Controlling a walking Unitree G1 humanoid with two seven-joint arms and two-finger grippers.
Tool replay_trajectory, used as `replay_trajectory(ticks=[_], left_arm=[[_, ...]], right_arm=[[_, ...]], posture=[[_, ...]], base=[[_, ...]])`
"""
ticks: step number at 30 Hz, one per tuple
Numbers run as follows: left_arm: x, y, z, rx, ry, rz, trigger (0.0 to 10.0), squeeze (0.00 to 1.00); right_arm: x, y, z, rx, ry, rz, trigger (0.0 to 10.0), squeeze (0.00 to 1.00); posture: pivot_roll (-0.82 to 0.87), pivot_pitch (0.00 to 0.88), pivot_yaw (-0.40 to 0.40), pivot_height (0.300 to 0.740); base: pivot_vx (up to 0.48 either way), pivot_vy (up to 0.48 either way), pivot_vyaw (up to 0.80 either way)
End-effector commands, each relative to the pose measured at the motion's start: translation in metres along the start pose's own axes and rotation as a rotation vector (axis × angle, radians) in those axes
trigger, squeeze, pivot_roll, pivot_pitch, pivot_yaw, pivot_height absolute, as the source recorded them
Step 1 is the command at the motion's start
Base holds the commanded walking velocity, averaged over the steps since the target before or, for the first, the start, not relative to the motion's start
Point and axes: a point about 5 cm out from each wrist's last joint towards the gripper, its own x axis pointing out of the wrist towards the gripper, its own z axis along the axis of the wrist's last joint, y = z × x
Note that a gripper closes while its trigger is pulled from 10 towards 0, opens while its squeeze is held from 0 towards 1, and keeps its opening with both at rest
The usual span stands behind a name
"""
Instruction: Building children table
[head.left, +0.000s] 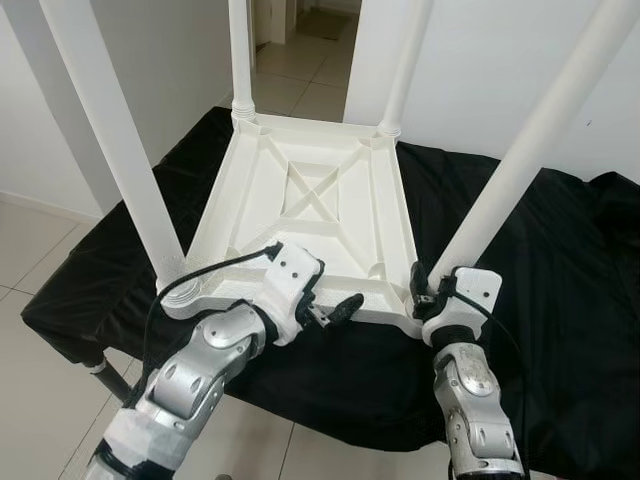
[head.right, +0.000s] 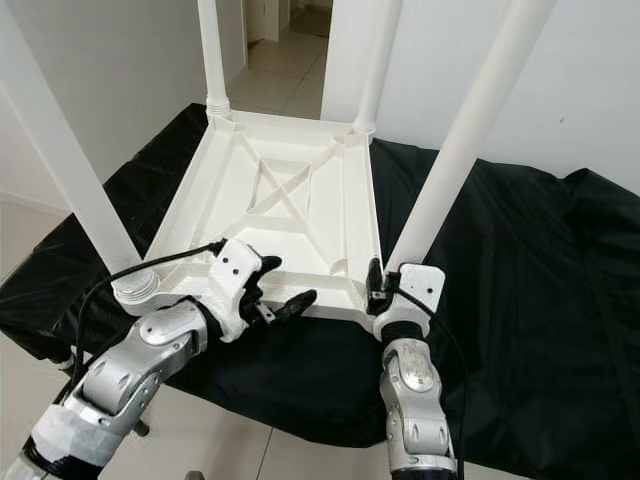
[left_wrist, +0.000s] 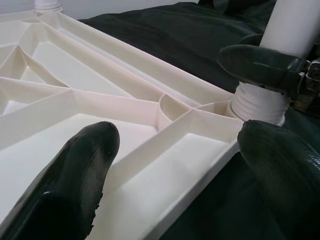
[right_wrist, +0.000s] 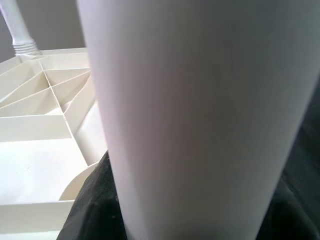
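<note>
Gripping the near-right leg (head.left: 520, 150) at its base, the right gripper (head.left: 425, 290) should twist squarely — the left gripper (head.left: 335, 310), open and empty, hovering at the tabletop's front edge.

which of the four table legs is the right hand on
The near-right leg, at the table's front corner on the robot's right. The right hand sits at its base; the other three legs stand untouched.
</note>
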Motion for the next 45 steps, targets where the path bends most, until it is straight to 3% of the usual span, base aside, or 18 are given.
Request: replay_trajectory(ticks=[1, 2, 3, 4, 5, 15, 24, 25, 28, 29, 30, 37, 45], left_arm=[[0.002, 0.001, 0.001, 0.023, -0.003, -0.024, 10.0, 0.0], [0.003, 0.001, 0.001, 0.025, -0.002, -0.021, 10.0, 0.0], [0.003, 0.002, 0.0, 0.008, 0.004, -0.016, 10.0, 0.0], [0.004, 0.002, -0.001, -0.005, 0.008, -0.013, 10.0, 0.0], [0.004, 0.003, -0.001, -0.014, 0.012, -0.008, 10.0, 0.0], [0.006, 0.003, -0.003, -0.03, 0.016, 0.021, 10.0, 0.0], [0.003, -0.005, -0.003, -0.012, -0.024, -0.009, 10.0, 0.0], [0.002, -0.009, -0.004, 0.04, -0.018, -0.032, 10.0, 0.0], [0.002, -0.011, -0.005, 0.076, -0.009, -0.042, 10.0, 0.0], [0.001, -0.013, -0.006, 0.098, -0.003, -0.05, 10.0, 0.0], [0.0, -0.015, -0.006, 0.102, -0.006, -0.069, 10.0, 0.0], [-0.002, -0.019, -0.007, 0.05, 0.001, -0.121, 10.0, 0.0], [-0.005, -0.02, -0.006, 0.046, 0.004, -0.135, 10.0, 0.0]], right_arm=[[-0.001, 0.003, -0.013, 0.036, 0.073, -0.028, 10.0, 0.0], [-0.001, 0.004, -0.013, 0.036, 0.073, -0.025, 10.0, 0.0], [-0.001, 0.005, -0.011, 0.033, 0.061, -0.006, 10.0, 0.8], [0.0, 0.006, -0.009, 0.031, 0.052, 0.006, 10.0, 0.8], [0.0, 0.006, -0.009, 0.036, 0.048, 0.008, 10.0, 1.0], [0.006, 0.003, -0.002, 0.013, -0.003, 0.064, 10.0, 1.0], [0.006, -0.005, 0.011, 0.027, -0.065, 0.242, 10.0, 1.0], [0.007, -0.012, 0.011, -0.008, -0.058, 0.311, 10.0, 1.0], [0.007, -0.016, 0.011, -0.015, -0.055, 0.337, 10.0, 1.0], [0.008, -0.019, 0.012, -0.023, -0.057, 0.36, 10.0, 0.71], [0.008, -0.021, 0.013, -0.024, -0.055, 0.411, 10.0, 0.0], [0.014, -0.034, 0.011, -0.071, 0.01, 0.64, 10.0, 0.0], [0.024, -0.042, 0.007, -0.115, 0.064, 0.732, 9.8, 0.0]], posture=[[-0.03, 0.0, -0.032, 0.74], [-0.03, 0.0, -0.032, 0.74], [-0.03, 0.0, -0.035, 0.74], [-0.03, 0.0, -0.035, 0.74], [-0.03, 0.0, -0.036, 0.74], [-0.03, 0.0, -0.063, 0.74], [-0.04, 0.0, -0.084, 0.74], [-0.03, 0.0, -0.1, 0.74], [-0.03, 0.0, -0.102, 0.74], [-0.03, 0.0, -0.102, 0.74], [-0.03, 0.0, -0.104, 0.74], [-0.01, 0.0, -0.1, 0.74], [0.01, 0.0, -0.094, 0.74]], base=[[0.0, 0.0, 0.0], [0.0, 0.0, 0.0], [0.0, 0.0, 0.0], [0.0, 0.0, 0.0], [0.0, 0.0, 0.0], [0.0, 0.0, 0.0], [0.0, 0.0, 0.0], [0.0, 0.0, 0.0], [0.0, 0.0, 0.0], [0.0, 0.0, 0.0], [0.0, 0.0, 0.0], [0.0, 0.0, 0.0], [0.0, 0.0, 0.0]])
